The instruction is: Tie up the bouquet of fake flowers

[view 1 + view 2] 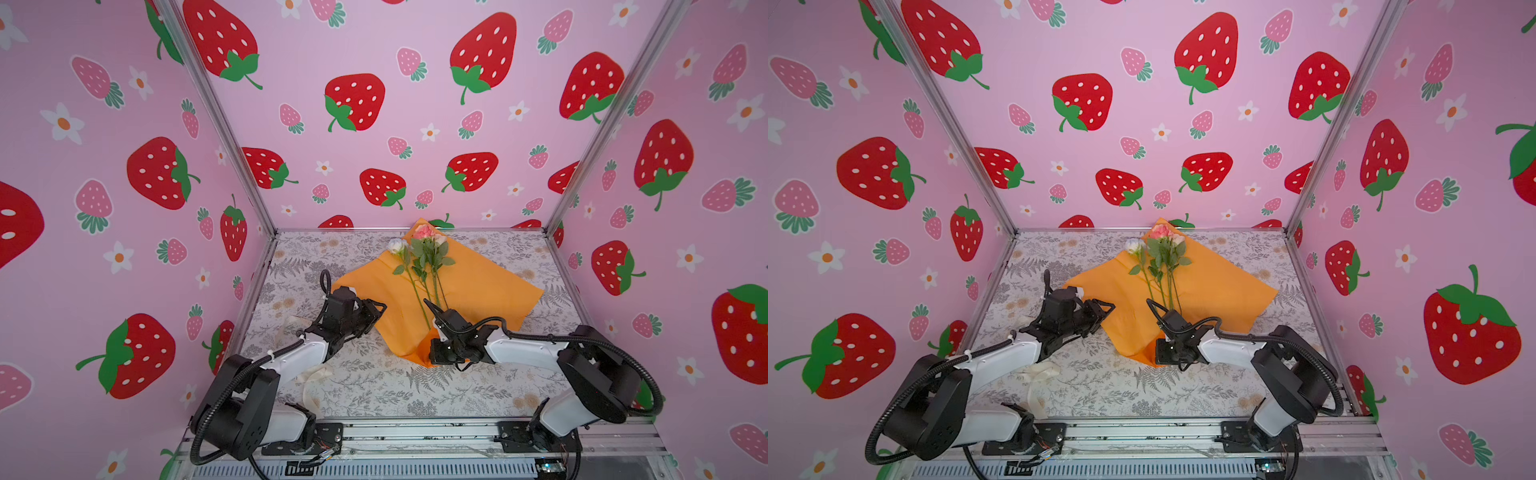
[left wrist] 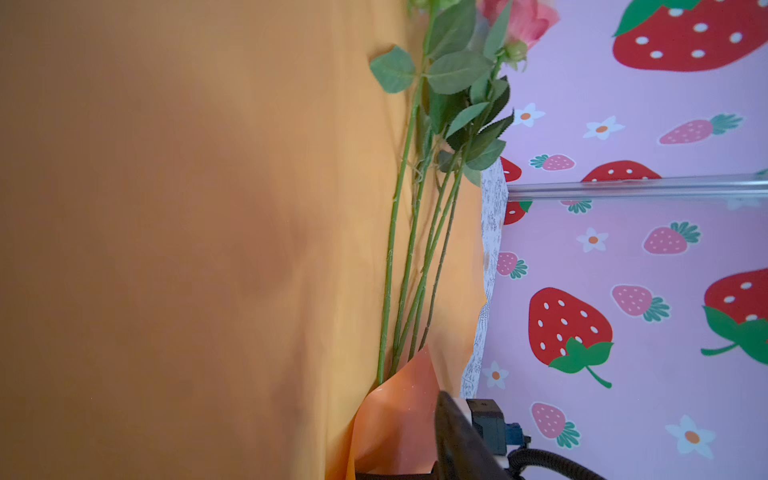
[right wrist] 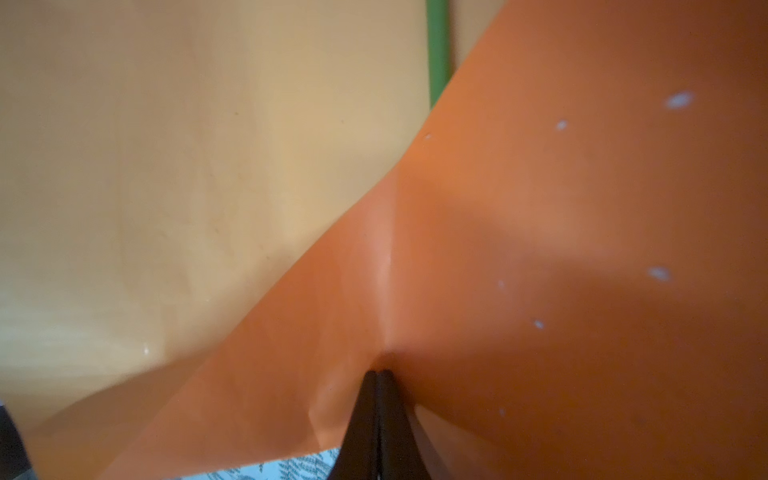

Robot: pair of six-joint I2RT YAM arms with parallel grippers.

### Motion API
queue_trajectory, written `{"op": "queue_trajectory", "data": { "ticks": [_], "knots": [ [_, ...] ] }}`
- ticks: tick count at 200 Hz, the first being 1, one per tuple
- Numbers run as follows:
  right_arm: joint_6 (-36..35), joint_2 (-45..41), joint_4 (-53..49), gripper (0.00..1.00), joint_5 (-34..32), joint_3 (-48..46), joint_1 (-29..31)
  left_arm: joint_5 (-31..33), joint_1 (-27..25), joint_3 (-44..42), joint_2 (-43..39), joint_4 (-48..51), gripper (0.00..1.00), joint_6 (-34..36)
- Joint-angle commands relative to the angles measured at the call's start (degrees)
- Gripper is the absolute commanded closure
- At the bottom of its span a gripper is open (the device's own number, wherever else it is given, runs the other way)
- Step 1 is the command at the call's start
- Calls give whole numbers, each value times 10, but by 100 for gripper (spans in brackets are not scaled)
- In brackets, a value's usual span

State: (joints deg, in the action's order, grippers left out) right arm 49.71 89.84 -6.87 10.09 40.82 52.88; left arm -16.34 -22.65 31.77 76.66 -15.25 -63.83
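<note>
While atop one sheet (image 1: pixel 478 282), one bouquet (image 1: pixel 432 251).

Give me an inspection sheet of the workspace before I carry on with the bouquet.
Surface: grey floral-print table.
Job's things: bouquet of fake flowers lies on orange paper; cream ribbon loose at near left, not on the stems.
Clutter: nothing seen.
Grippers: right gripper shut on the paper's lifted near corner; left gripper at the paper's left edge, jaws unclear.
Cables: black hoses along both arms, clear of the flowers.
Surroundings: strawberry-print walls, aluminium frame.
</note>
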Motion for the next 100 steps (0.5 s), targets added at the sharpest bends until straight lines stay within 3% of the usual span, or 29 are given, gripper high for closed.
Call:
{"op": "queue_trajectory", "data": {
  "ticks": [1,31,42,50,100],
  "knots": [
    [6,0,-22,94,-16,-14,2,47,-15,34,-19,74,70,26],
    [6,1,-18,94,-14,-15,2,56,-40,83,-16,120,92,74],
    [6,2,-18,94,-13,-14,2,59,-52,104,-10,135,93,87],
    [6,2,-17,94,-13,-15,2,59,-60,119,-4,143,100,95],
    [6,-5,-9,94,-9,-20,0,33,-100,244,60,199,100,143]
  ]
}}
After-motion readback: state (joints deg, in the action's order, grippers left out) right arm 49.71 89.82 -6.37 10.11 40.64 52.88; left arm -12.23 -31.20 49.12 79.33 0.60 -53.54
